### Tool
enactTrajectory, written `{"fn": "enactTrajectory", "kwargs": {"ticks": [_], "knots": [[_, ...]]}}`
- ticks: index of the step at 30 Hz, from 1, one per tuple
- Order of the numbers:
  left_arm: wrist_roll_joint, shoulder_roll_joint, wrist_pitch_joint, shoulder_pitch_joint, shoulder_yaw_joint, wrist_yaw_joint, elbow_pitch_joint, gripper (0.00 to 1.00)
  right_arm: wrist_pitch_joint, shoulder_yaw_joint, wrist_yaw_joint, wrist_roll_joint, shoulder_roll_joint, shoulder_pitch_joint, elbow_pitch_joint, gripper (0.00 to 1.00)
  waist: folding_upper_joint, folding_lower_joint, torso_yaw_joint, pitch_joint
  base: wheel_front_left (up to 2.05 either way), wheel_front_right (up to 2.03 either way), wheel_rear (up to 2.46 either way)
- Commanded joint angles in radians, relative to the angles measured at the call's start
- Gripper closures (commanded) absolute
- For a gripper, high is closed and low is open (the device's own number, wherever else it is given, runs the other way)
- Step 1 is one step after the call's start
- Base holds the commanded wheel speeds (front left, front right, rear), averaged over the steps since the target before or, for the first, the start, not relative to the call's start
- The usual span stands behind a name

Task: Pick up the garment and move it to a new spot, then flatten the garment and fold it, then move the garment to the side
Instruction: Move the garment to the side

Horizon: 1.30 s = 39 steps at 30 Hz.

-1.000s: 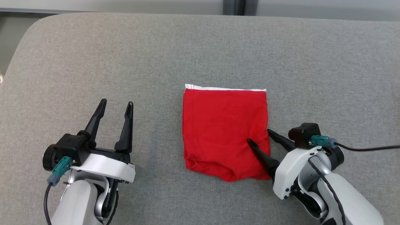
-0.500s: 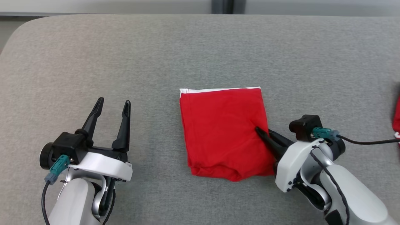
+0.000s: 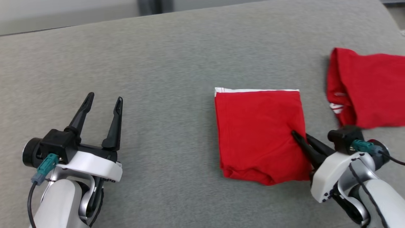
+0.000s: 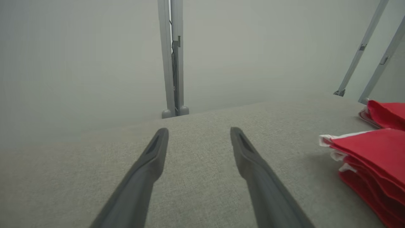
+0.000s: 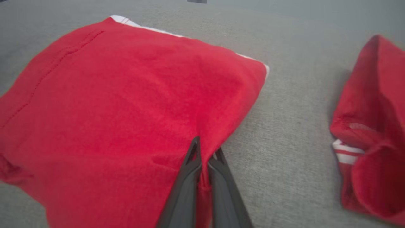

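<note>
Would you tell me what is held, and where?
Jaws of the right gripper pinch the folded red garment at its right edge; the left gripper holds nothing.

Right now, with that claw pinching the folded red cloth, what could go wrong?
The right claw is shut on just a pinch of cloth at the right edge of the folded garment; dragging it might pull up only the top layer and undo the fold.
A second red garment lies close on the right; moving that way could bump or overlap it.
The left claw is open and apart, so nothing steadies the other side.
</note>
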Motion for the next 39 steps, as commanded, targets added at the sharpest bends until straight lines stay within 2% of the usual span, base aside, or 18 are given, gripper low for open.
{"fn": "enactTrajectory", "kwargs": {"ticks": [1,8,14,18,26,30,31,35,36,37,38,39], "knots": [[0.004,0.007,0.004,-0.008,0.001,0.004,-0.01,0.0,-0.001,-0.012,0.0,-0.007,-0.004,0.012,-0.013,1.0,0.0,0.0,-0.078,0.02,0.0,0.0,0.0],[0.016,0.029,0.045,-0.027,-0.016,-0.001,-0.051,0.0,-0.001,-0.083,0.0,-0.019,-0.016,0.026,-0.076,1.0,0.0,0.0,-0.145,0.045,0.0,0.0,0.0],[0.015,0.037,0.057,-0.045,-0.026,-0.007,-0.068,0.0,-0.021,-0.143,0.0,-0.022,-0.027,-0.049,-0.116,1.0,0.0,0.0,-0.14,0.065,0.0,0.0,0.0],[0.015,0.034,0.054,-0.045,-0.039,-0.011,-0.07,0.0,-0.015,-0.204,0.0,-0.01,-0.068,-0.12,-0.09,1.0,0.0,0.0,-0.116,0.07,0.0,0.0,0.0],[0.018,0.025,0.042,-0.07,-0.063,-0.015,-0.062,0.0,0.029,-0.319,0.0,0.048,-0.182,-0.229,0.07,1.0,0.0,0.0,-0.063,0.09,0.0,0.0,0.0],[0.019,0.024,0.038,-0.082,-0.071,-0.019,-0.054,0.0,0.029,-0.313,0.0,0.056,-0.244,-0.29,0.181,1.0,0.0,0.0,-0.044,0.099,0.0,0.0,0.0],[0.019,0.024,0.038,-0.082,-0.071,-0.019,-0.054,0.0,0.029,-0.313,0.0,0.056,-0.244,-0.29,0.181,1.0,0.0,0.0,-0.044,0.099,0.0,0.0,0.0],[0.02,0.02,0.036,-0.091,-0.081,-0.019,-0.051,0.0,0.042,-0.3,0.0,0.07,-0.282,-0.342,0.327,1.0,0.0,0.0,-0.023,0.106,0.0,0.0,0.0],[0.02,0.021,0.035,-0.092,-0.082,-0.018,-0.05,0.0,0.033,-0.295,0.0,0.078,-0.281,-0.357,0.36,0.92,0.0,0.0,-0.018,0.109,0.0,0.0,0.0],[0.02,0.023,0.033,-0.094,-0.082,-0.018,-0.049,0.0,0.032,-0.295,0.0,0.074,-0.282,-0.365,0.398,0.71,0.0,0.0,-0.014,0.111,0.0,0.0,0.0],[0.019,0.024,0.032,-0.096,-0.082,-0.018,-0.048,0.0,0.024,-0.298,0.0,0.07,-0.284,-0.37,0.434,0.0,0.0,0.0,-0.01,0.112,0.0,0.0,0.0],[0.018,0.023,0.032,-0.098,-0.084,-0.017,-0.048,0.0,0.007,-0.302,0.0,0.071,-0.278,-0.379,0.464,0.0,0.0,0.0,-0.006,0.113,0.0,0.0,0.0]]}}
